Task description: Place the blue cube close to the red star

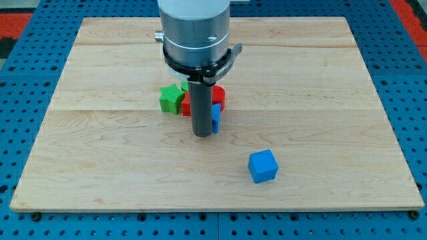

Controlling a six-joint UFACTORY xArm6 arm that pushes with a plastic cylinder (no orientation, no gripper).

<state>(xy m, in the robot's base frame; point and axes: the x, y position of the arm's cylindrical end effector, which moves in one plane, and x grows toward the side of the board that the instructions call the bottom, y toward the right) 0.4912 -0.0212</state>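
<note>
The blue cube [263, 166] lies alone on the wooden board [100, 160], below and to the right of centre. A red block [187, 103], likely the red star, sits at the board's centre, mostly hidden behind my rod. My tip [201, 135] rests just below that cluster, well to the upper left of the blue cube and apart from it. A second blue block [215, 117] peeks out on the rod's right side, touching or nearly touching it.
A green star-shaped block [171, 98] sits left of the rod, against the red block. Another red block [218, 96], rounded, shows at the rod's upper right. The board lies on a blue perforated table [20, 80].
</note>
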